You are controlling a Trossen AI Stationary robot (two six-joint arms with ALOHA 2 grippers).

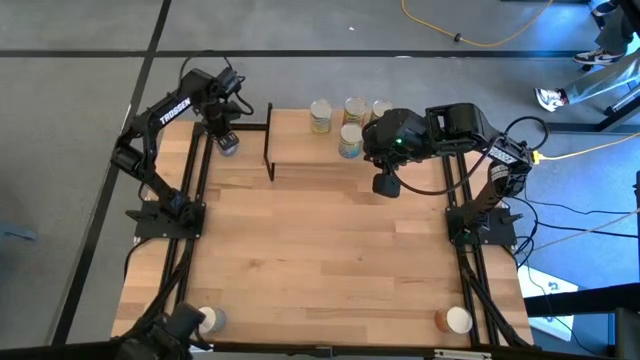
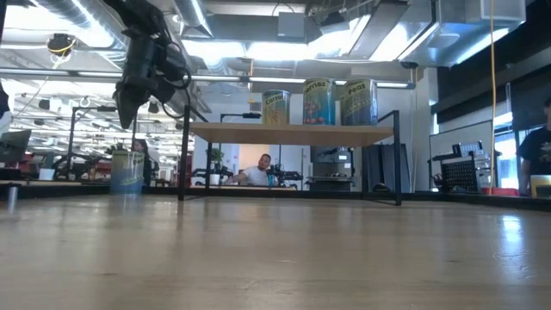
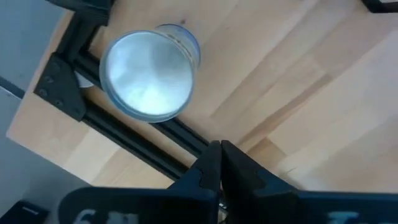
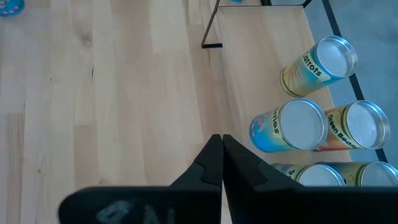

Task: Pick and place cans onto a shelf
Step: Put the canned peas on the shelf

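The light-wood shelf (image 1: 300,150) stands at the table's far side and bears several cans (image 1: 350,140), also seen in the low view (image 2: 317,102) and the right wrist view (image 4: 292,127). My right gripper (image 4: 222,155) is shut and empty. It hovers over the shelf's near edge (image 1: 385,185), just near of those cans. A grey-blue can with a silver top (image 3: 148,74) stands upright on the table at the far left (image 1: 229,146). My left gripper (image 3: 221,155) is shut and empty, above and beside it (image 2: 129,108).
Two more cans stand near the table's front corners, one at the left (image 1: 208,320) and one at the right (image 1: 455,320). Black rails (image 3: 168,134) run along the table's sides. A person (image 2: 258,172) sits in the room behind the shelf.
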